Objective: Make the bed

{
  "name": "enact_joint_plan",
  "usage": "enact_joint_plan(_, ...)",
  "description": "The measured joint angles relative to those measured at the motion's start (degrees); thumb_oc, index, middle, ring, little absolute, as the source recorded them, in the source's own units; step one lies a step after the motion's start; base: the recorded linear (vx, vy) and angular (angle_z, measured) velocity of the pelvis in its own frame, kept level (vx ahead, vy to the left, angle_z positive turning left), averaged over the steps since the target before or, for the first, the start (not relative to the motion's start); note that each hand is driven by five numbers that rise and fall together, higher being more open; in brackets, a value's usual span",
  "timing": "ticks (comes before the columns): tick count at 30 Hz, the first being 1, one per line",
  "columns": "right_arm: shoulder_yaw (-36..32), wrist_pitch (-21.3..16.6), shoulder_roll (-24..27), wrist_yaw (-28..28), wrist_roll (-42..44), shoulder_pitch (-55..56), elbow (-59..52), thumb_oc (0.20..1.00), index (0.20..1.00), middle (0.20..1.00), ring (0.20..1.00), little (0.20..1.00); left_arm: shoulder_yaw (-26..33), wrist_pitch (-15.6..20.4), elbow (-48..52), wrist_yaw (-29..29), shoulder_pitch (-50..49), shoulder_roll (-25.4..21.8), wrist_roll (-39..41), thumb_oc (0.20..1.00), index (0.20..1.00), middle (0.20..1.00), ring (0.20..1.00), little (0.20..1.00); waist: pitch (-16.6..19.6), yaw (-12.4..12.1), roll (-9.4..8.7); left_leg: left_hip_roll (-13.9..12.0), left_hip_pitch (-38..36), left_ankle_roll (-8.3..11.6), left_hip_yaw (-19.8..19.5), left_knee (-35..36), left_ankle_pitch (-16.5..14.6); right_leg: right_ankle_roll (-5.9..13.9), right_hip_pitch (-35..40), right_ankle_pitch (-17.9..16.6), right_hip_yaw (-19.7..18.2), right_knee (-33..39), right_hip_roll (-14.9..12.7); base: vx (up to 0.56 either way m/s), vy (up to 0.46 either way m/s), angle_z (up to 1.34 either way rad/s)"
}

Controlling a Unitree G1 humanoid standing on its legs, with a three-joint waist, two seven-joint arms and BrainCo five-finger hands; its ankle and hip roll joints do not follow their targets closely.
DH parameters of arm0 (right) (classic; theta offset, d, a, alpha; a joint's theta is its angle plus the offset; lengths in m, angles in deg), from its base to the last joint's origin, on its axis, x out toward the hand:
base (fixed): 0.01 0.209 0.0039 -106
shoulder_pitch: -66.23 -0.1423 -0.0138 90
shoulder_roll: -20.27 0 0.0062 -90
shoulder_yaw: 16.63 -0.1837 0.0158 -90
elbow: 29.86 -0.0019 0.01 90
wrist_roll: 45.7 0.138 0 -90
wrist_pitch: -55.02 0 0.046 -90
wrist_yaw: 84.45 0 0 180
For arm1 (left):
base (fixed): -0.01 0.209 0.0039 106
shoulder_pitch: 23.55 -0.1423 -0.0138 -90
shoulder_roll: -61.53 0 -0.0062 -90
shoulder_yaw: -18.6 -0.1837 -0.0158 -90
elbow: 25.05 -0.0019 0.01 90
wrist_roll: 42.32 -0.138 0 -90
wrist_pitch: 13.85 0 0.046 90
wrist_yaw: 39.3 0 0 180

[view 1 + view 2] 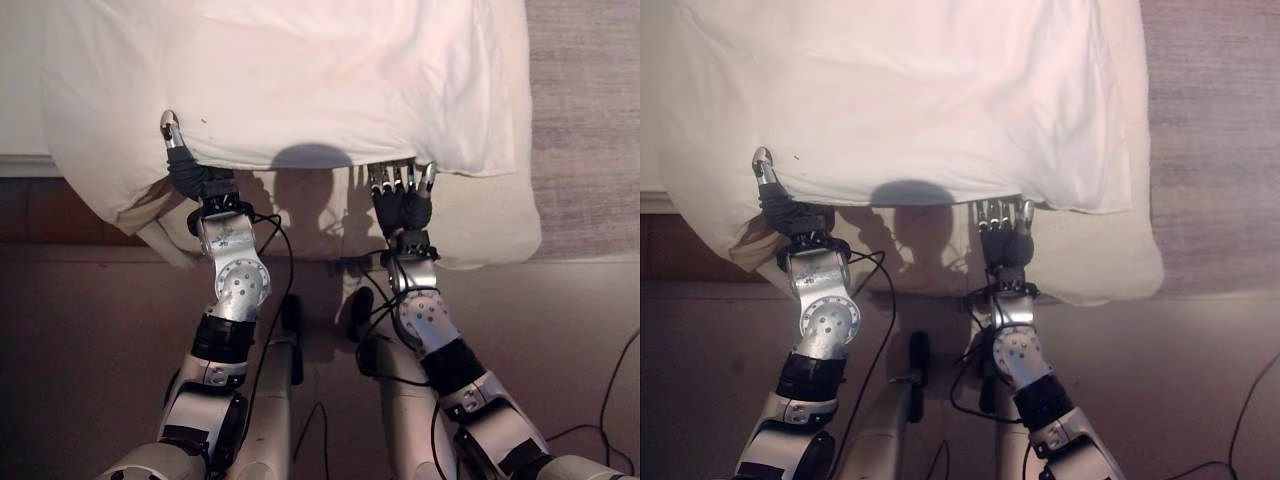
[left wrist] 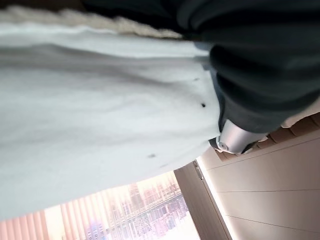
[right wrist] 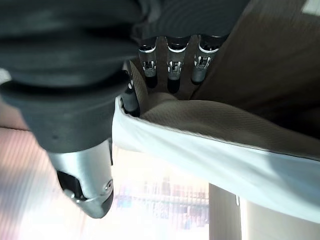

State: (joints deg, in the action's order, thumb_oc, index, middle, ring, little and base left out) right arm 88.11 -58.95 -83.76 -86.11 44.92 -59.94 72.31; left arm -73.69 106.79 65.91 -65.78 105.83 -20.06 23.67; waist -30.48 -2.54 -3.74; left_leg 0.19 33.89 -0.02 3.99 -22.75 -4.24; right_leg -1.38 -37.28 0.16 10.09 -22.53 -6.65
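Left hand at the near hem of the white duvet, thumb on top, fingers hidden under the cloth, can't tell if it pinches. Right hand further right at the same hem, fingers open under it and thumb over, not yet holding the duvet edge. Duvet lies over the beige mattress, near edge hanging just short of it. Likely step: draw the hem toward the robot; pull both hands evenly, keep the hem level so it doesn't skew. Left corner droops near the wooden bed frame, could snag. Grey carpet on the right leaves free room
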Motion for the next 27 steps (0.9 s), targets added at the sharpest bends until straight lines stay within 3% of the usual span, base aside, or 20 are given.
enact_joint_plan(14, -3.39, 0.31, 2.57, 0.96, 0.09, -5.94, 6.48, 1.0, 1.0, 1.0, 1.0, 1.0, -0.23, -0.99, 0.11, -2.84, 0.05, -0.34, -3.68, 0.2, 0.2, 0.2, 0.2, 0.2, -0.13, -1.02, 0.87, 0.13, -0.07, 0.05, -0.36, -0.38, 0.05, -0.1, 0.01, 0.21, 0.21, -0.88, -0.22, 0.0, 0.0, 0.0)
enact_joint_plan(27, -6.31, 3.04, 5.43, 13.09, 1.32, -6.57, 15.16, 1.0, 1.0, 1.0, 1.0, 1.0, 0.12, -2.78, 1.77, -4.95, -1.02, -4.69, -4.59, 0.2, 0.2, 0.2, 0.2, 0.2, -0.15, -1.48, 1.09, 0.3, -0.19, 0.07, -0.84, -0.74, 0.06, -0.16, 0.19, 0.54, 0.68, -1.59, -0.5, 0.0, -0.002, 0.02)
